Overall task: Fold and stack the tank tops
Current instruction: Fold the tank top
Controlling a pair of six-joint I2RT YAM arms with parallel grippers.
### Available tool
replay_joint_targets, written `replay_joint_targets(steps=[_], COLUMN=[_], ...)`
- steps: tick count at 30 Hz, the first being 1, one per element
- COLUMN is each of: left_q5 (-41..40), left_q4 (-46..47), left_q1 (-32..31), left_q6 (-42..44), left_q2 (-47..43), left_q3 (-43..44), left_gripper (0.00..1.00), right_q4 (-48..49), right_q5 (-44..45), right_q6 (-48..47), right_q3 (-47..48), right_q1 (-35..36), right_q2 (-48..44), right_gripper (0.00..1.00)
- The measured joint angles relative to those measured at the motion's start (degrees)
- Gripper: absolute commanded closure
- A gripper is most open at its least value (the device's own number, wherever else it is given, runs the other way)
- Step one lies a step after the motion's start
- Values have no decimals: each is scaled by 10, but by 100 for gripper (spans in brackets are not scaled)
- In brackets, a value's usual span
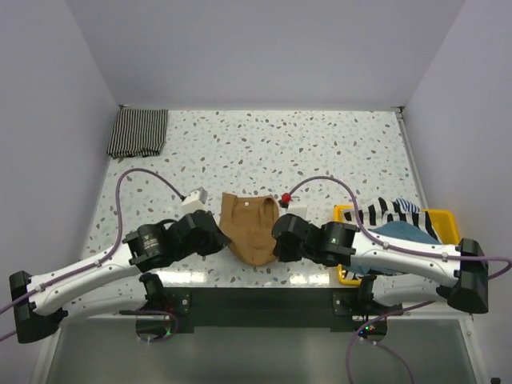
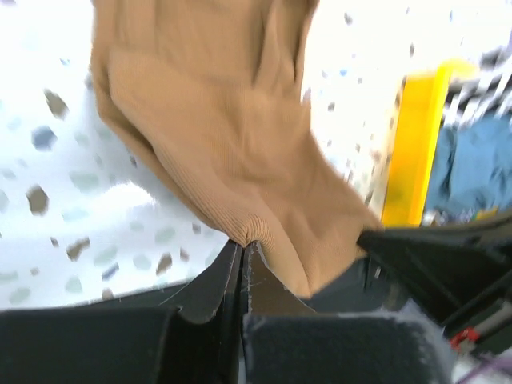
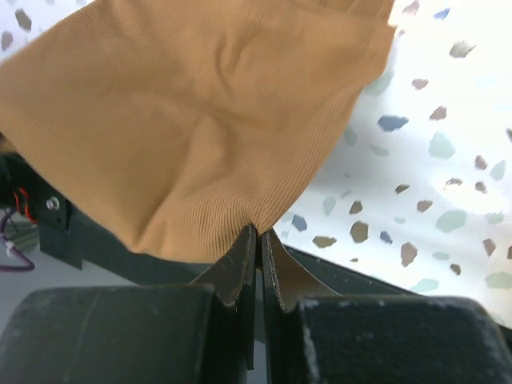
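Note:
A plain tan-brown tank top [image 1: 250,227] is held up over the near middle of the table, between my two grippers. My left gripper [image 1: 218,238] is shut on its left near edge; the pinched fold shows in the left wrist view [image 2: 244,238]. My right gripper [image 1: 278,240] is shut on its right near edge, seen pinched in the right wrist view [image 3: 258,228]. A folded thin-striped black-and-white tank top [image 1: 138,132] lies at the far left corner. A broad-striped top [image 1: 392,212] and a teal top [image 1: 398,234] lie in the yellow bin [image 1: 438,216].
The yellow bin stands at the near right, behind my right arm; it also shows in the left wrist view [image 2: 408,152]. The speckled table [image 1: 320,152] is walled on three sides. The table's near edge is a dark strip under both grippers.

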Motion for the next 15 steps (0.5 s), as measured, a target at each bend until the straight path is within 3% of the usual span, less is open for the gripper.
replay_joint_targets(steps=[7,15], left_q5=[7,68], left_q4=[35,165], left_q1=[140,278], left_q6=[95,185], left_q2=[35,158], left_q3=[45,72], left_gripper=[100,100], right_q4=[7,42], right_q5=[-13,-79], right_q6=[-55,-139], right_q3=[33,127], right_q1=[-111,-256], right_q2=[31,152], right_gripper=[99,99])
